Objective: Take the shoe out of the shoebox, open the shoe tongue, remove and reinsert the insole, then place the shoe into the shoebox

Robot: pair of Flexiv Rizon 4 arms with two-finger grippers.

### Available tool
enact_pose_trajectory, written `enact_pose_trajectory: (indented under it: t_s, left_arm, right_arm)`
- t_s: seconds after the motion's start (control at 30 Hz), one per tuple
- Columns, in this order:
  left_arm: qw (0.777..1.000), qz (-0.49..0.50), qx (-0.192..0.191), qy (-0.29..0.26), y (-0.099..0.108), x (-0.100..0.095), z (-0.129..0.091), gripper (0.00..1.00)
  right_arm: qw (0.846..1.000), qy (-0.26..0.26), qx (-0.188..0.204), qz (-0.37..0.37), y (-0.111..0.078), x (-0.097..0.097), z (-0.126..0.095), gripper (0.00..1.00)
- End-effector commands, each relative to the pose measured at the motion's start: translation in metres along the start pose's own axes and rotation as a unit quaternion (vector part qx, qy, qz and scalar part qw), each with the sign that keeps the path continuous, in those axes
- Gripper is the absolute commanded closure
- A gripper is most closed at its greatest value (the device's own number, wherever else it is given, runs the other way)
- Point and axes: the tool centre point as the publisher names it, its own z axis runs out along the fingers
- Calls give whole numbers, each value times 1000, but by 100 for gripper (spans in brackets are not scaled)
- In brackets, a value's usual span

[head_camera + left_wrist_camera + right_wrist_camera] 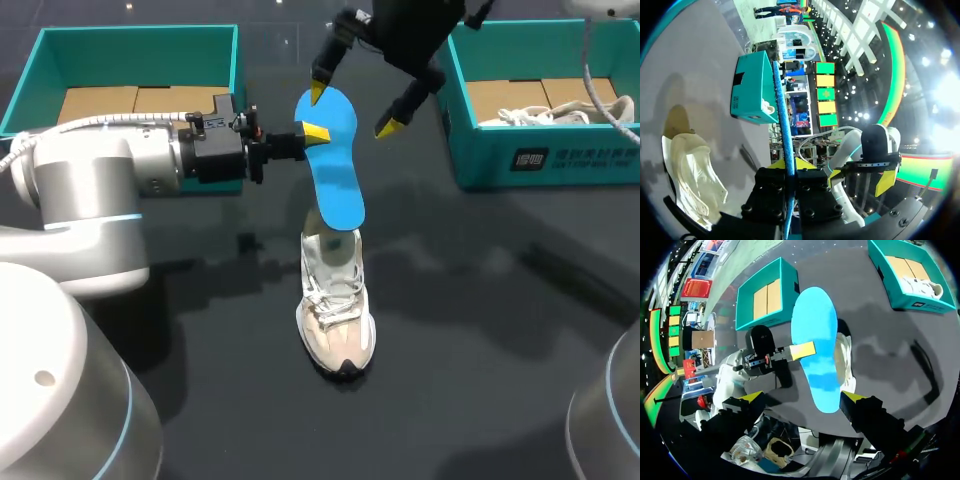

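My left gripper [312,134] is shut on the edge of a blue insole [336,175] and holds it in the air above the white shoe [337,312], which stands on the dark table. In the left wrist view the insole [782,110] shows edge-on between the yellow fingertips [774,163], with the shoe [690,172] below. My right gripper [353,110] hangs open over the insole's far end without touching it. From the right wrist view the insole [817,342] lies ahead of the open right gripper [804,398] and hides most of the shoe [846,365].
A teal shoebox [130,50] with a cardboard liner stands at the back left, behind my left arm. Another teal shoebox [545,155] at the back right holds a second white shoe [560,113]. Bare dark table surrounds the shoe in front.
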Motion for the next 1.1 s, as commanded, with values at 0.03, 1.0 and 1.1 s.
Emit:
enact_pose_trajectory:
  t_s: [0.03, 1.0, 1.1]
  left_arm:
    - [1000, 0, 0, -1, 0, 0, 1, 100]
    - [1000, 0, 0, -1, 0, 0, 1, 100]
    - [1000, 25, 6, -1, 0, -1, -4, 100]
  right_arm:
    - [982, 191, 1, 2, -2, -18, 1, 0]
    - [939, 343, 20, 0, -9, -42, 32, 0]
    - [937, 350, 19, -1, -8, -41, 34, 0]
